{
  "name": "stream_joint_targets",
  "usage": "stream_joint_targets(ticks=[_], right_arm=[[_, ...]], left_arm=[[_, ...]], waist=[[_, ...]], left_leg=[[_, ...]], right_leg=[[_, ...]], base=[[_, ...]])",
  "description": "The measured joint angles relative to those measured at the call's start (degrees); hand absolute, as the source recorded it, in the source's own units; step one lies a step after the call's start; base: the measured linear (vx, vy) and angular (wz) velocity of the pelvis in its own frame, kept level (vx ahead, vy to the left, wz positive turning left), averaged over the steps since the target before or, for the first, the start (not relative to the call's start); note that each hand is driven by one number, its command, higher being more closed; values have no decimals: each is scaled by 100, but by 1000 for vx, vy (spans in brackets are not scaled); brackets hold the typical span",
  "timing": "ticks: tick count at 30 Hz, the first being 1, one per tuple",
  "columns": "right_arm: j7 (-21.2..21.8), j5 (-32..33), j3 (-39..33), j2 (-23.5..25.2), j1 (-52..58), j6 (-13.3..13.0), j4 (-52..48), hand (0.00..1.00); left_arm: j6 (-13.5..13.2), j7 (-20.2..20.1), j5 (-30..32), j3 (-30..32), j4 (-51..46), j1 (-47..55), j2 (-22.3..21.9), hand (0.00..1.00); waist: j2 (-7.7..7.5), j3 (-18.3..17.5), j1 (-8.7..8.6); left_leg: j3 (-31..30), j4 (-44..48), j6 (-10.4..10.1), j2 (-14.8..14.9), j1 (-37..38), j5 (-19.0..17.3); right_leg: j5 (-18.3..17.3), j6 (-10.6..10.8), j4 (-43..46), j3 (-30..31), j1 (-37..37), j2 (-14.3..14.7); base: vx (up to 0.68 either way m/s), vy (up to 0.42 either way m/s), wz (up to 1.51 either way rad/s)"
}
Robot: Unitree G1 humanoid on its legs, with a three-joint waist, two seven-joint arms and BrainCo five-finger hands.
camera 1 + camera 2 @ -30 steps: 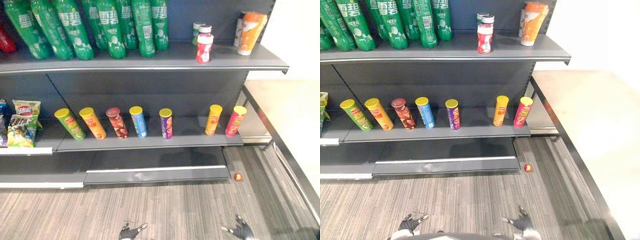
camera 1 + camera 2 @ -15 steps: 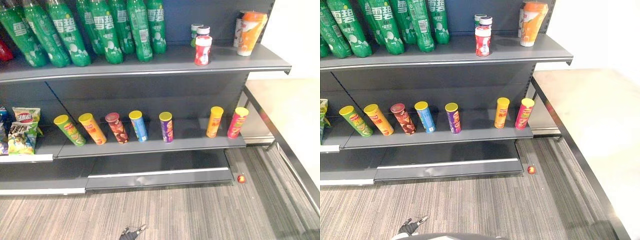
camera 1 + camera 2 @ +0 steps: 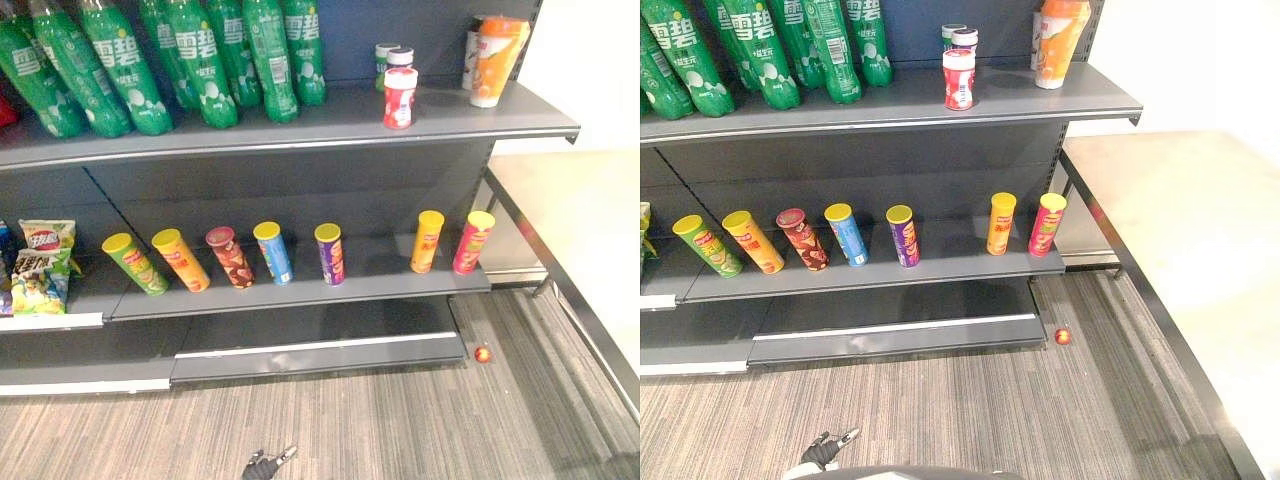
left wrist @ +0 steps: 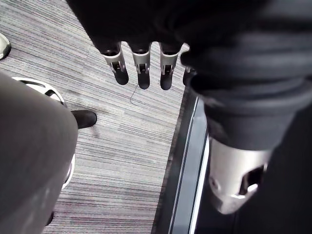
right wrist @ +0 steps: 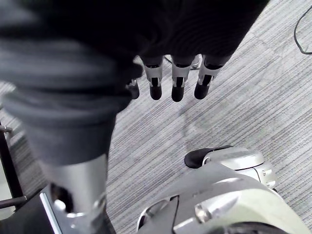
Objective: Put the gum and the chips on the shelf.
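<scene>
A red-and-white gum bottle (image 3: 399, 97) stands on the top shelf (image 3: 300, 128), with two more small bottles (image 3: 388, 60) behind it. Several chips cans line the middle shelf (image 3: 300, 290), from a green one (image 3: 135, 263) at the left to a yellow one (image 3: 428, 240) and a pink one (image 3: 472, 241) at the right. My left hand (image 3: 268, 463) hangs low over the carpet, its fingers (image 4: 142, 66) straight and holding nothing. In the right wrist view my right hand (image 5: 177, 83) also hangs open over the carpet, far below the shelves.
Green soda bottles (image 3: 200, 60) fill the top shelf's left part, and an orange bottle (image 3: 492, 58) stands at its right end. Snack bags (image 3: 38, 265) sit at the far left. A small red ball (image 3: 484, 354) lies on the carpet by the shelf base (image 3: 320, 352).
The camera has shifted a little. My right hand has dropped out of the bottom edge of the eye views, and my left hand has stayed at about the same height. Nothing on the shelves has moved.
</scene>
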Motion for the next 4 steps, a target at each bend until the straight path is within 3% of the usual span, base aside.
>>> stream_joint_targets(ticks=[4], right_arm=[[4, 0, 9, -10, -3, -1, -3, 0]], left_arm=[[2, -1, 8, -8, 1, 0, 0, 0]], waist=[[9, 5, -2]], left_leg=[[53, 0, 11, -2, 3, -37]], right_leg=[[8, 15, -67, 57, -6, -5]], base=[[5, 4, -7]])
